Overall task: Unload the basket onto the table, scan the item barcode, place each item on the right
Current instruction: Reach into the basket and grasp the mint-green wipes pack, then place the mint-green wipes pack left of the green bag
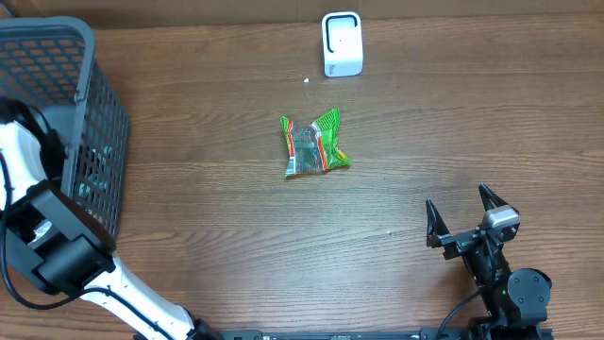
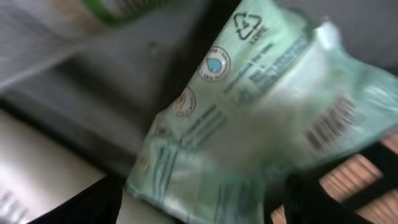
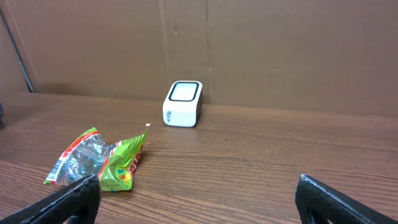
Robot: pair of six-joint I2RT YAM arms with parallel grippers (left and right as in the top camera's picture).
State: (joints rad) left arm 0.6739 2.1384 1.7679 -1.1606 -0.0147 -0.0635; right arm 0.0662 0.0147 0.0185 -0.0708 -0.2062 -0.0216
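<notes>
Obs., single moment. Your left arm (image 1: 42, 236) reached into the grey plastic mesh basket (image 1: 90, 66) at the left edge of the brown wooden table (image 1: 236, 246). From overhead the left gripper was hidden inside the basket. Its own camera was blurred, but it showed the jaws mostly open; you cannot tell whether they were moving.

That camera was filled by a pale green crinkled plastic packet (image 2: 249, 130), lying tilted. It was printed with a recycling triangle, a round blue-drop logo and a black barcode (image 2: 329, 121) toward its right end. Dark basket bars with wood behind them showed at the lower right.

Your right gripper (image 1: 457, 200) sat over the table's near right corner with its jaws spread wide. Both black fingers (image 3: 68, 199) framed the bottom of its wrist view.

A second item, a green-and-red crumpled snack packet with a clear middle (image 1: 314, 144), lay flat near the table's centre. It was well apart from both arms.

The white box-shaped barcode scanner with a dark-rimmed window (image 1: 342, 43) stood at the far edge, just before the brown cardboard wall (image 3: 280, 50). It was well apart from the snack packet. A small white speck (image 1: 306, 80) lay near the scanner.
</notes>
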